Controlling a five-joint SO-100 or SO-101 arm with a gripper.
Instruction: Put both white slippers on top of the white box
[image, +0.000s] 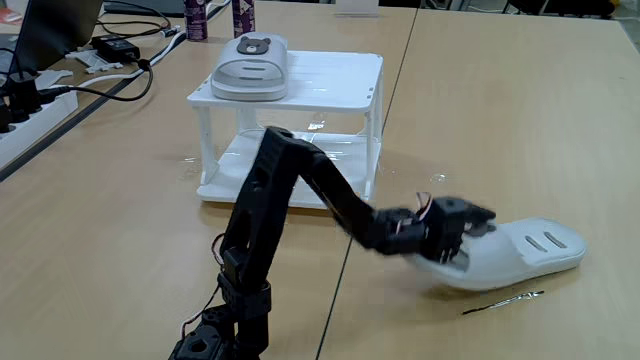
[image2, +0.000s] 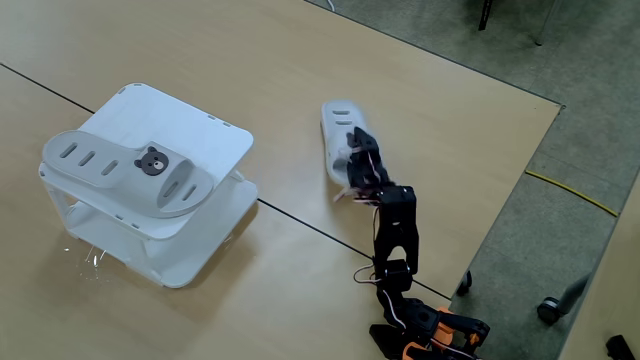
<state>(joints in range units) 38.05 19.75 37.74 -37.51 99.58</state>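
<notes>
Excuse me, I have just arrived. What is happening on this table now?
A black robot arm is working with a pair of off-white rubber slippers. One slipper already lies on the flat top of the white plastic two-tier rack. The second slipper is on the wooden table, beside a thin dark stick. The gripper is at this slipper's front part; it is already gripping.

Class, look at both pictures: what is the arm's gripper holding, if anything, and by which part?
The gripper sits at the strap end of the second white slipper on the table; the jaws have closed on it.
</notes>
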